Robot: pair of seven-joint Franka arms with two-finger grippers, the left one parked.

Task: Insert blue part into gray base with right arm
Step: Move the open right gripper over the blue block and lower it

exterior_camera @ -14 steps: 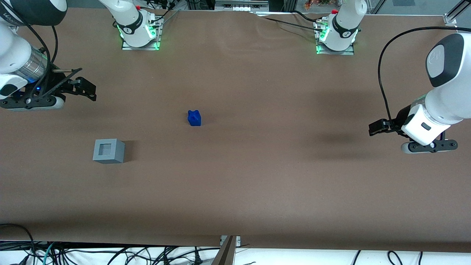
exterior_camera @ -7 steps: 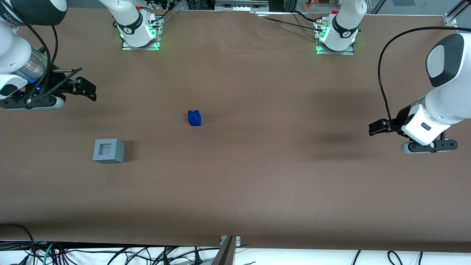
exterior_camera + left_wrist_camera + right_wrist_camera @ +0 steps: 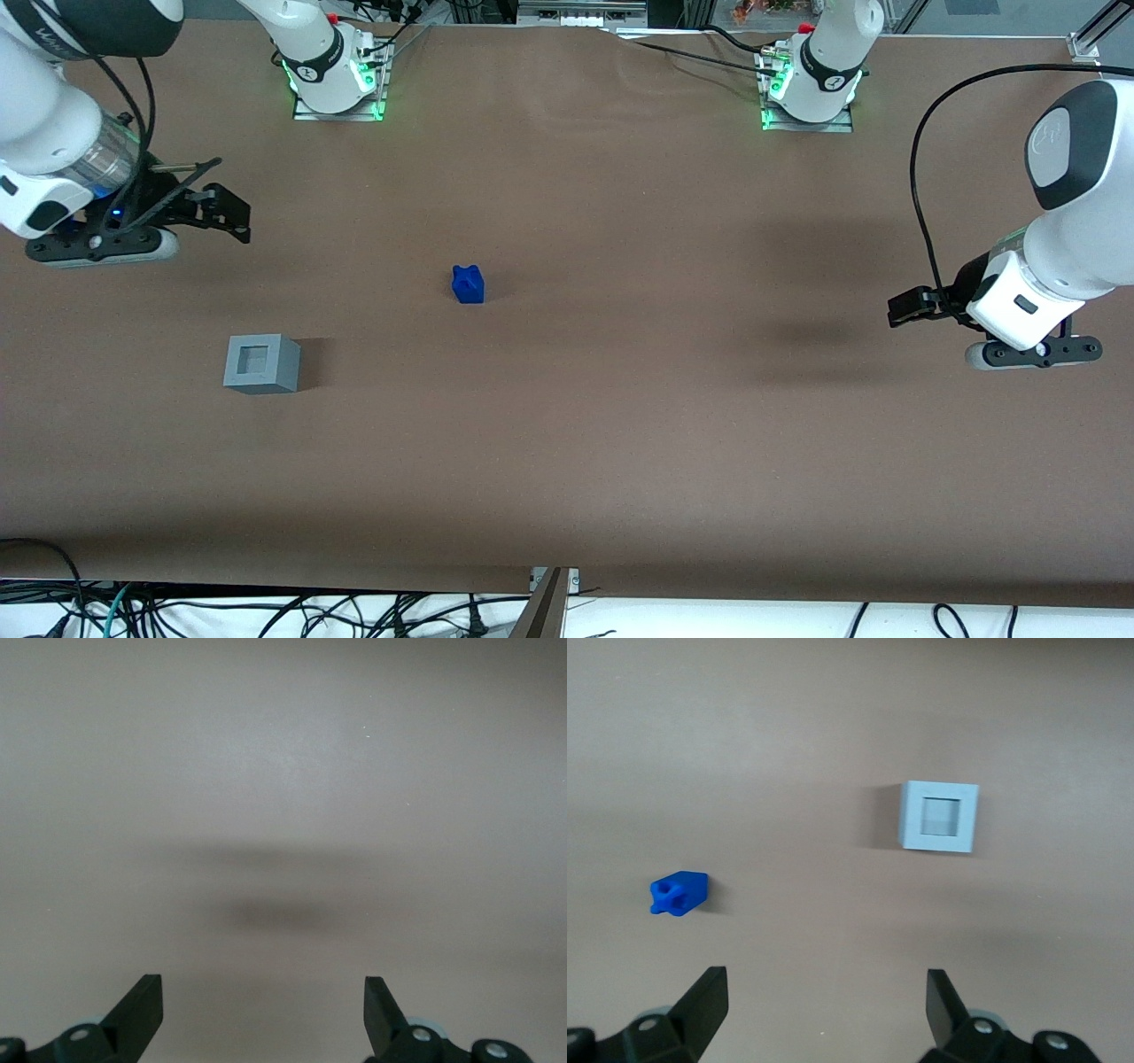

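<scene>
Gripper (image 3: pixel 232 215) hung over the table (image 3: pixel 620 443), fingers apart, holding nothing. Blue part (image 3: pixel 468 284) lay mid-table, well apart from gray base (image 3: pixel 262 363). No readable labels.

Blue part (image 3: pixel 468 284) lies apart from gray base (image 3: pixel 262 362); recess up.

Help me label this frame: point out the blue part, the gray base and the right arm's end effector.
blue part (image 3: pixel 468 284): front view, its top face.
gray base (image 3: pixel 261 363): front view, rim of its recess.
end effector (image 3: pixel 827 1001): right wrist view, midway between its open fingertips.
</scene>
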